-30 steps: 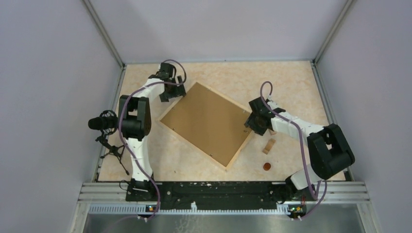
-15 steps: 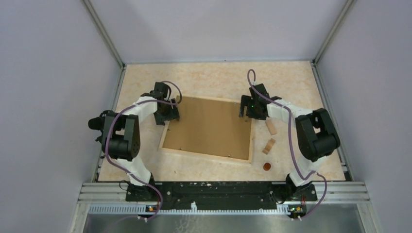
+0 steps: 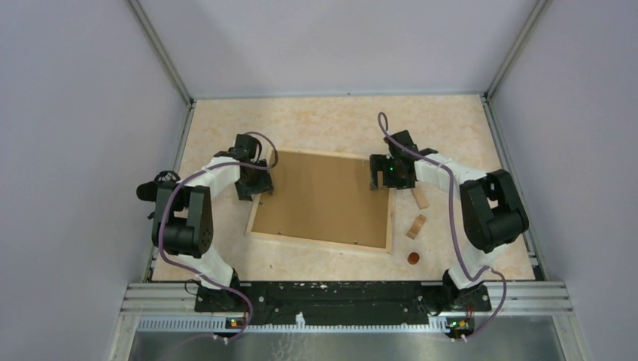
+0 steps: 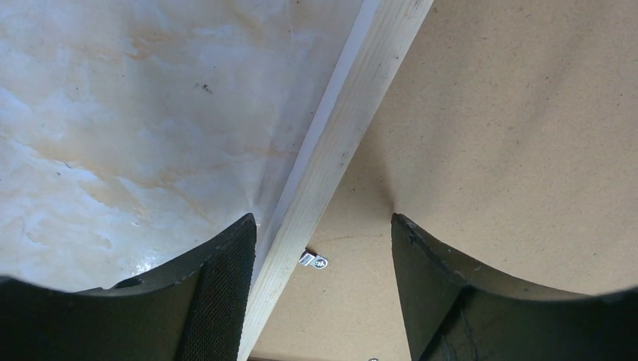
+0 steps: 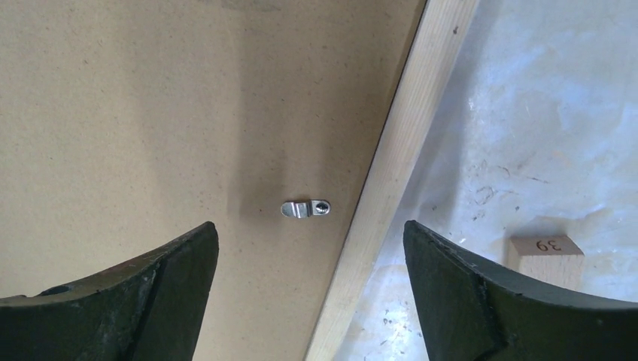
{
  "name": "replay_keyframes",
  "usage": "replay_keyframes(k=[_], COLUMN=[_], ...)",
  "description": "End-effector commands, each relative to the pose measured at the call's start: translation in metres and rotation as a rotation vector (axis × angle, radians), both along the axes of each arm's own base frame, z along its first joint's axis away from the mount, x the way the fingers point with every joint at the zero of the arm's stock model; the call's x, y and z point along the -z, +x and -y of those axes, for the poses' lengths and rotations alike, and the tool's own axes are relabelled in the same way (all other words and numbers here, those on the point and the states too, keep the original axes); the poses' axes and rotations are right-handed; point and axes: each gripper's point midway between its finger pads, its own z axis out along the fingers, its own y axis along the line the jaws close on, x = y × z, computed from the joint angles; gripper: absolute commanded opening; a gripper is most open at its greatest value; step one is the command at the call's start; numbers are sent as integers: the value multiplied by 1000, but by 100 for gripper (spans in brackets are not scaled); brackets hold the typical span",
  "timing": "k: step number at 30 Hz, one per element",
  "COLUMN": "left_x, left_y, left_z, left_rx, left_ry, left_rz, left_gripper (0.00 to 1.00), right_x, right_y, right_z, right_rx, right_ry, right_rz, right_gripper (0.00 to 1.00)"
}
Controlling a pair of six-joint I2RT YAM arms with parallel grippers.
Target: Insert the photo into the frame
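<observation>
Swung square, the frame (image 3: 320,242) lies on the desk (image 3: 338,120); left end effector (image 4: 323,226) straddles its slat (image 4: 331,150) half-wide, right end effector (image 5: 311,226) wide; pinching could unseat the photo (image 3: 323,195).

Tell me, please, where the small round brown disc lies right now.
In the top view the disc lies on the table, right of the frame's near right corner, with a wooden block just beyond it.
</observation>
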Motion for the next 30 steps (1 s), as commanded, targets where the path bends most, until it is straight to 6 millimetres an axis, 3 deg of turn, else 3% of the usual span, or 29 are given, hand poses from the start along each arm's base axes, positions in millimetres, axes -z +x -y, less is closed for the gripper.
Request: replay_keyframes(k=[1,7,13,30], left_x=[-7,-6,-5,-6], left_y=[6,6,4,4], left_z=[1,1,7,12], left_rx=[-10,-13,-3,9], left_ry=[-22,-23,-53,-80], left_rz=[44,46,40,42], left_gripper=[70,69,68,63], right_x=[-12,-7,6,7], right_y=[4,14,9,13], right_z=[11,15,18,21], right_rx=[1,120,196,349], right_ry=[-26,-30,-39,-36], right_rz=[43,-10,-51,-87], right_gripper=[88,87,70,70])
